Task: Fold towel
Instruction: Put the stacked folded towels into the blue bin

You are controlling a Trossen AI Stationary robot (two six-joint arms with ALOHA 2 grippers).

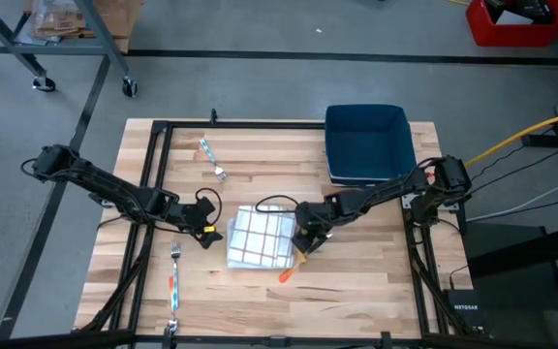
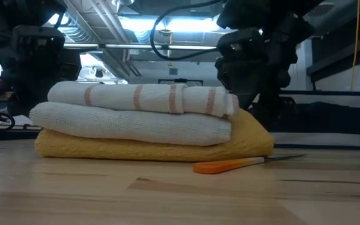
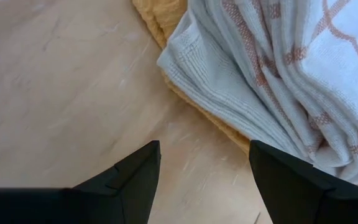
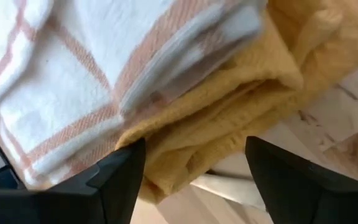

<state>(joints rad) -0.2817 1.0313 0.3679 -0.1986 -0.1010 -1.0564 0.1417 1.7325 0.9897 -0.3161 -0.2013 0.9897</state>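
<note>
High view: the folded towel is flanked by the open, empty left gripper and right gripper, so both stay at the stack and the left one is to close in on its edge next.

Even, diffuse light falls on the pale wooden slatted table in the high view, with only soft, short shadows beneath the two dark arms and no glare. The low view is backlit: bright fluorescent ceiling strips glow behind, turning the arms into near silhouettes, while the near edge of the table blurs out of focus. Both wrist views are bright and soft; the folded white towel with thin orange stripes is slightly blurred, and the dark fingers show little detail.
</note>
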